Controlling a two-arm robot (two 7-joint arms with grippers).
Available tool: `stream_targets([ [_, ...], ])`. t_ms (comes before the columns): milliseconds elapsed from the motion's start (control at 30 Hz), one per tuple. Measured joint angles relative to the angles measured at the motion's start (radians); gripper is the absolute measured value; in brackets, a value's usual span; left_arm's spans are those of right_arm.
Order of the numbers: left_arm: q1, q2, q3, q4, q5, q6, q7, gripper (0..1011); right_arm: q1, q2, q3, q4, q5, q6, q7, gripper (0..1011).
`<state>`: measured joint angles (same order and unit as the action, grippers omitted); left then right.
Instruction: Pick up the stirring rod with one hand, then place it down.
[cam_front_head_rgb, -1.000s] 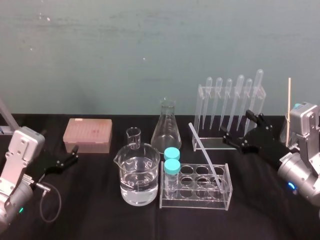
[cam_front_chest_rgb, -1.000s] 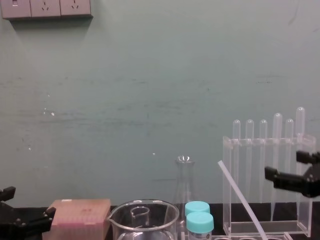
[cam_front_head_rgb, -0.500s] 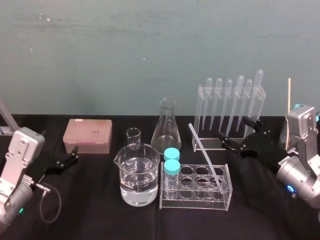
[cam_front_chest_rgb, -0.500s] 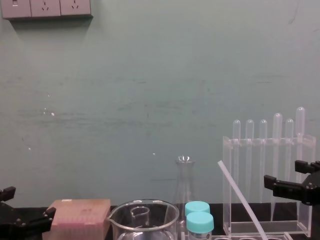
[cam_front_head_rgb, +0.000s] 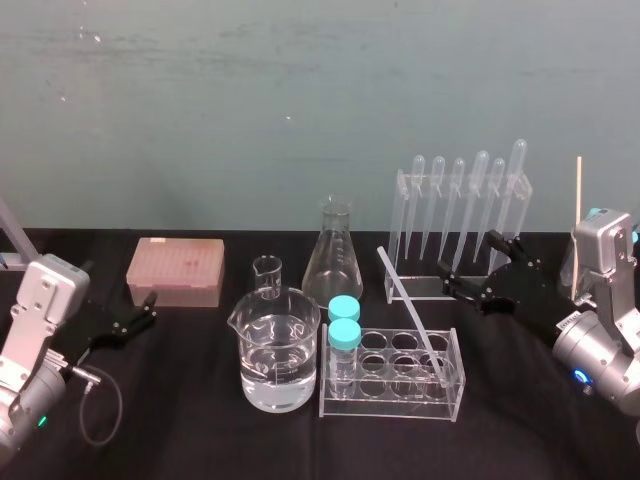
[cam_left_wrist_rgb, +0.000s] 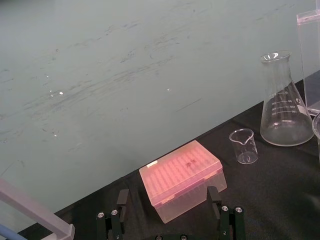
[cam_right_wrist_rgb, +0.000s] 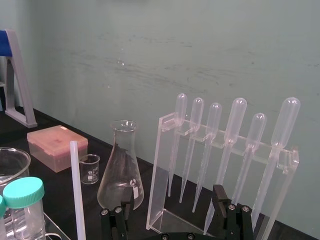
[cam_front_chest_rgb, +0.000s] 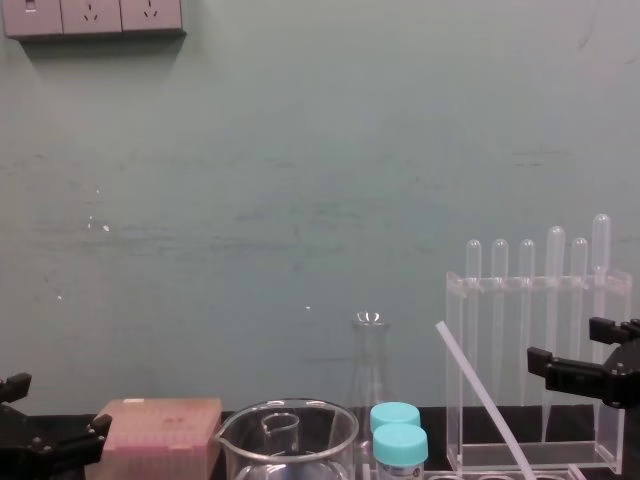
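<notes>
**Rod pickup, before the grasp.** The rod (cam_front_head_rgb: 411, 312) leans in the tube rack (cam_front_head_rgb: 392, 402). Its lower end sits in a front well at the rack's right end, and its upper end slants up toward the flask (cam_front_head_rgb: 333, 262). I judge it light, stiff, smooth and probably slippery, perhaps brittle. A modest pinch on the bare shaft above the rack, near mid-length, should draw it out along its own slant without dragging the rack. My right gripper (cam_front_head_rgb: 467, 260) hovers in front of the pipette stand (cam_front_head_rgb: 399, 220), to the rod's right and apart from it, fingers spread wide and empty. My left gripper (cam_front_head_rgb: 150, 307) sits parked near the tip box (cam_front_head_rgb: 176, 270), likewise spread and empty. Count: one rod, six pipettes (cam_front_head_rgb: 480, 170), two capped vials (cam_front_head_rgb: 344, 333), one flask, one beaker (cam_front_head_rgb: 279, 350) holding clear liquid, one small beaker (cam_front_head_rgb: 267, 275), one tip box.
</notes>
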<state>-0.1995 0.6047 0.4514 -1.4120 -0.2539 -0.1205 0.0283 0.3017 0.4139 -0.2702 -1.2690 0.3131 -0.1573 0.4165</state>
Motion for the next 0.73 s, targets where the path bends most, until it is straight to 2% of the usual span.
stream_targets([
  [733,0.0,0.0,0.0,0.0,0.0,0.0,0.0,1000,0.0,0.0,0.0,0.0,-0.002,-0.003,-0.002,1003],
])
